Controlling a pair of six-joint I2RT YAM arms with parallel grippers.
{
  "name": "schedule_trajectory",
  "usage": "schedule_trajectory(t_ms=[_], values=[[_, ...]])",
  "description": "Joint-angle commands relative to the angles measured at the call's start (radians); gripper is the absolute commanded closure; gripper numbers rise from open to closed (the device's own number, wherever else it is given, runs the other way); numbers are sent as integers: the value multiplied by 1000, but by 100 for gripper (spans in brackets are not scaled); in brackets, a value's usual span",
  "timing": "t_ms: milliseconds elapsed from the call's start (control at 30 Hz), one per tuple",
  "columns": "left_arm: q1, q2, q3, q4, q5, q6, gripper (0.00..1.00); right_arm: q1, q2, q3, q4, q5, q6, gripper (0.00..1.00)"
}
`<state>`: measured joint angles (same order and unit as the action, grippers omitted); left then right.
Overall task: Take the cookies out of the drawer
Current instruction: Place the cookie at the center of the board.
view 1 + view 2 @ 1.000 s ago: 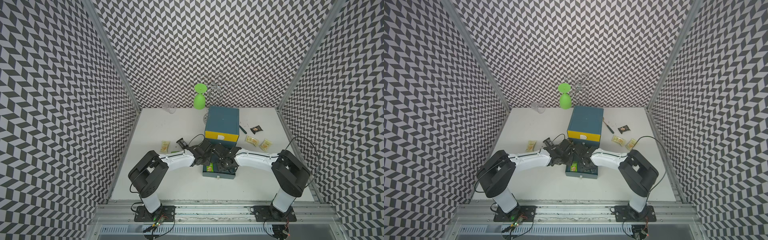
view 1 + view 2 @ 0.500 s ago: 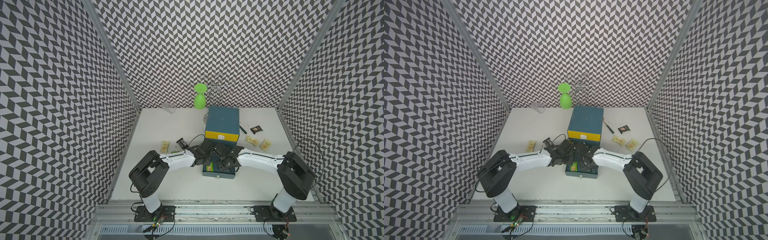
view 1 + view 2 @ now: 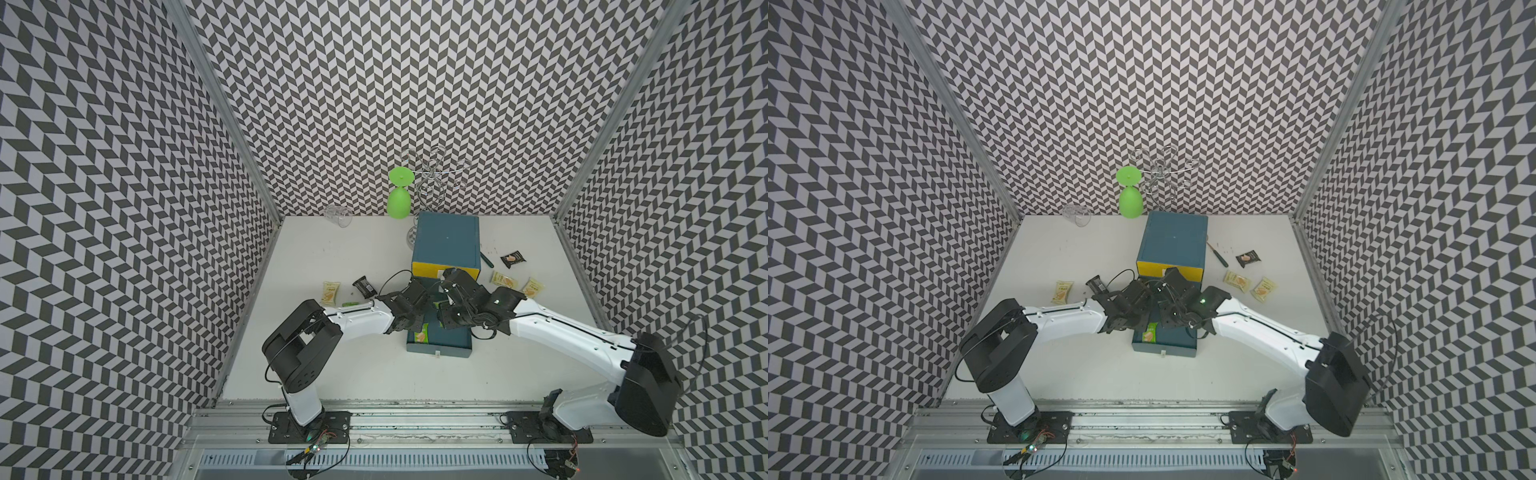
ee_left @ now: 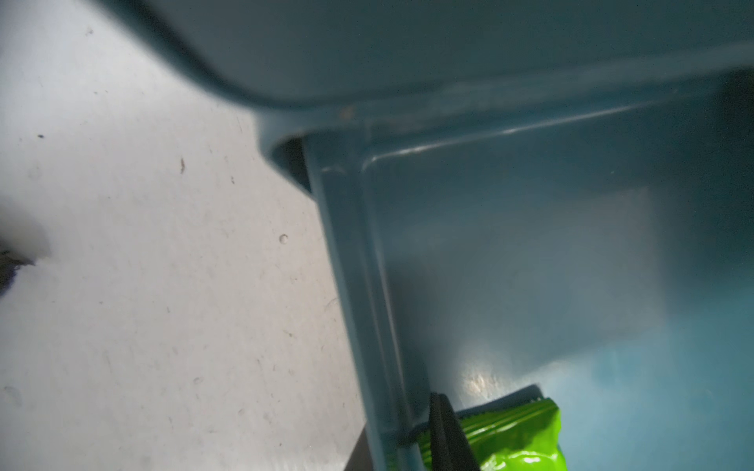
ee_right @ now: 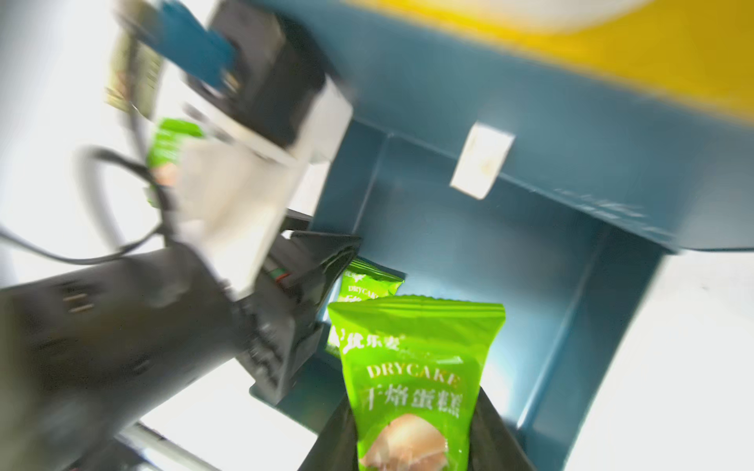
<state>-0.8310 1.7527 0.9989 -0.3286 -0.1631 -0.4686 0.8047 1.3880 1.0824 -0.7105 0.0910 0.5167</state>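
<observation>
Robot arms meet over the open drawer (image 3: 438,351) of a teal, yellow-fronted cabinet (image 3: 446,241) standing mid-bench (image 3: 374,386). The right hand (image 5: 412,432) is clamped on a bright green cookie packet (image 5: 412,359), printed DRYCAKE above a tan biscuit picture, and holds it upright above the drawer. The left hand (image 4: 402,442) is closed on the drawer's side wall nearest its own arm, one finger (image 4: 446,432) inside the drawer and the other outside it. Just beside that inner finger a second green packet (image 3: 422,333) lies on the drawer floor, close against the same wall.

Other cookies lie out on the bench. Left of the cabinet are a pale yellow packet (image 3: 330,292) and a black packet (image 3: 364,286), with a third green packet (image 3: 351,304) largely hidden by the left arm. Right of the cabinet are a further black packet (image 3: 513,259) and two more pale yellow packets (image 3: 504,281) (image 3: 532,287). At the back, a green goblet (image 3: 400,195) hangs upside down from a wire rack (image 3: 432,174), and a clear glass (image 3: 338,215) sits by the rear wall.
</observation>
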Motion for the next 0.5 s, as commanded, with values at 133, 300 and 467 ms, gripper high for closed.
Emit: schedule_trajectory(t_ms=[133, 300, 467], values=[[-5, 19, 31, 32, 7, 2, 80, -290, -173, -5, -13, -38, -91, 58], [-5, 10, 33, 40, -6, 10, 80, -466, -98, 22, 15, -77, -172, 58], [-5, 4, 46, 49, -13, 18, 79, -568, 69, 4, 31, -120, -226, 58]])
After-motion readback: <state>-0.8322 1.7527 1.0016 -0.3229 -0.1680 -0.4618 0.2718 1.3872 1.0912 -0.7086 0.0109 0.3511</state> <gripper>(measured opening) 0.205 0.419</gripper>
